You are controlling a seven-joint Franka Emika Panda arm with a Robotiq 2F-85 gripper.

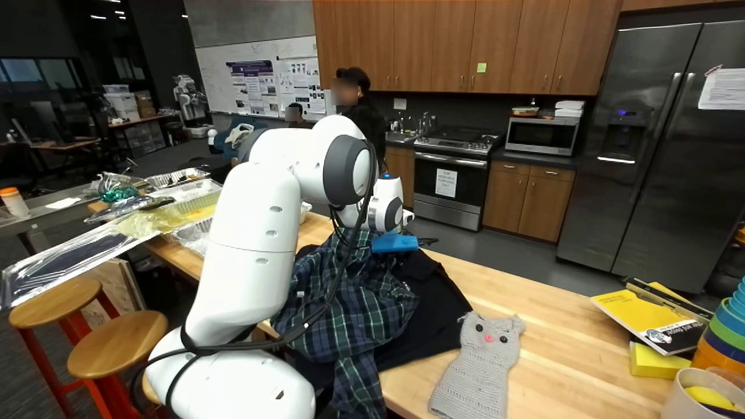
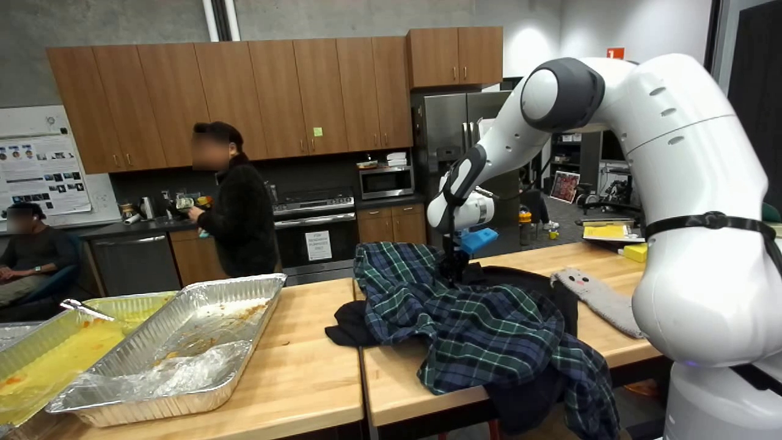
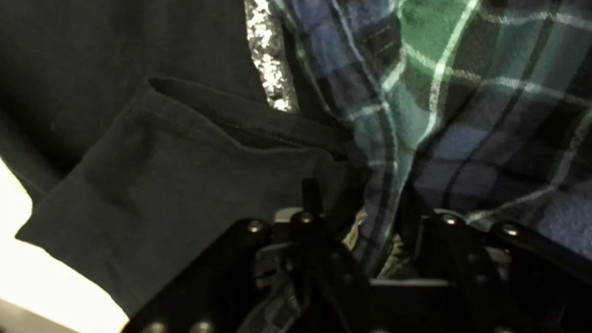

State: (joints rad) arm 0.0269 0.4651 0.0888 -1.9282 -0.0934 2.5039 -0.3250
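A green, navy and white plaid shirt (image 1: 366,302) lies crumpled over a black garment (image 1: 439,291) on the wooden table. The shirt (image 2: 489,330) and the black garment (image 2: 550,293) show in both exterior views; part of the shirt hangs off the table edge. My gripper (image 2: 452,269) points down into the pile. In the wrist view the fingers (image 3: 363,199) stand apart, with a narrow fold of the plaid shirt (image 3: 384,185) between them. Dark cloth (image 3: 194,199) lies by the left finger. The fingertips are dark and partly hidden, so contact is unclear.
A grey knitted cat-faced piece (image 1: 483,364) lies beside the clothes on the wooden table (image 1: 570,349). Yellow books (image 1: 652,314) and stacked coloured cups (image 1: 727,331) stand at the table's end. Foil trays (image 2: 183,348) occupy the adjoining table. A person (image 2: 238,208) stands behind.
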